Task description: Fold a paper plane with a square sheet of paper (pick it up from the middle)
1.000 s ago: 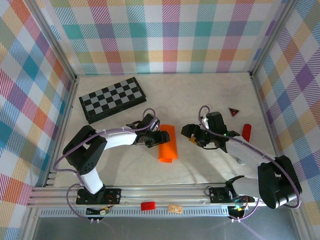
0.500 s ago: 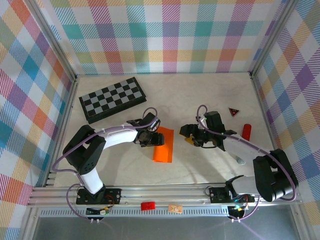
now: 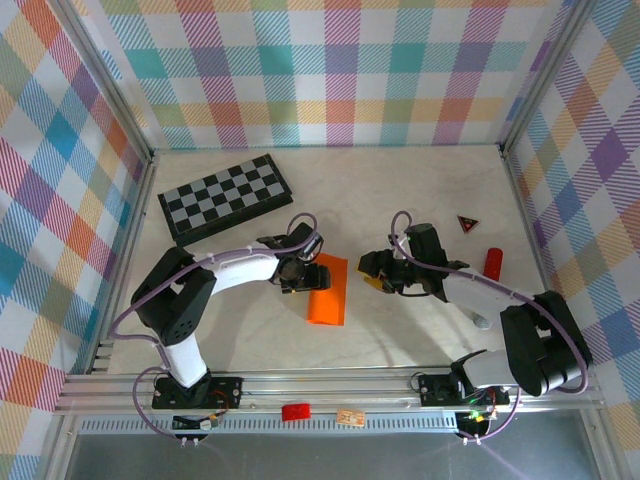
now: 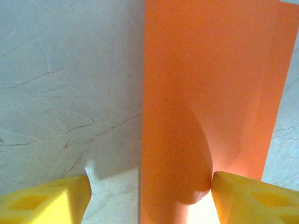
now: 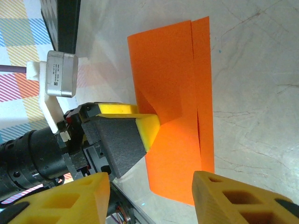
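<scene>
On the table [image 3: 420, 190], left claw [image 3: 308, 274] gapes, touching the square sheet of paper [image 3: 330, 296]; right claw [image 3: 370, 272] gapes empty.

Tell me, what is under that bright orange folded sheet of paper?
The thin orange folded paper lies flat on the pale marbled table, which shows all round it. Anything beneath the sheet is covered. On top, one yellow pad of the left pincer touches it.

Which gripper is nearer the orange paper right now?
Left. The left gripper sits at the left edge of the orange paper, one finger on it; the right gripper hovers off its right side, apart from it.
</scene>
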{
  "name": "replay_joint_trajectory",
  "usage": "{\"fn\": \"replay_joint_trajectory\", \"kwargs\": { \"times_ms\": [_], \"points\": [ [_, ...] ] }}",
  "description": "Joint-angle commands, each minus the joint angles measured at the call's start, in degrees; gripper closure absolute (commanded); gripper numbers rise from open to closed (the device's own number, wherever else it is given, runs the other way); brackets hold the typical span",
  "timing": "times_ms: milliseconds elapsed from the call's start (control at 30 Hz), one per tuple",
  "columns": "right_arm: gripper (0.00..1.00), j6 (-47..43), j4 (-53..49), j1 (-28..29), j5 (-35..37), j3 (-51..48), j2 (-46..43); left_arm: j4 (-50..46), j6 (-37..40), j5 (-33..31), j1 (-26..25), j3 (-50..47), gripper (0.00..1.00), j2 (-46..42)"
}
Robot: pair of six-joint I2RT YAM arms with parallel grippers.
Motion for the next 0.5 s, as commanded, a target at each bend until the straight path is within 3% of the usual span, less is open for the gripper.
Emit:
{"fn": "replay_joint_trajectory", "kwargs": {
  "times_ms": [0,100,467],
  "points": [
    [0.53,0.46,1.38,0.76,-1.57,0.11,1.28,1.84,2.14,2.2,-0.01,0.17,0.27,4.41],
    [0.6,0.32,0.77,1.27,-1.31,0.87,2.82,0.34,3.13,0.92,0.02,0.69,0.25,4.55],
    [0.62,0.7,-1.46,4.35,1.58,4.43,8.42,-0.71,0.63,-1.99,-0.09,1.54,0.22,6.43]
  ]
}}
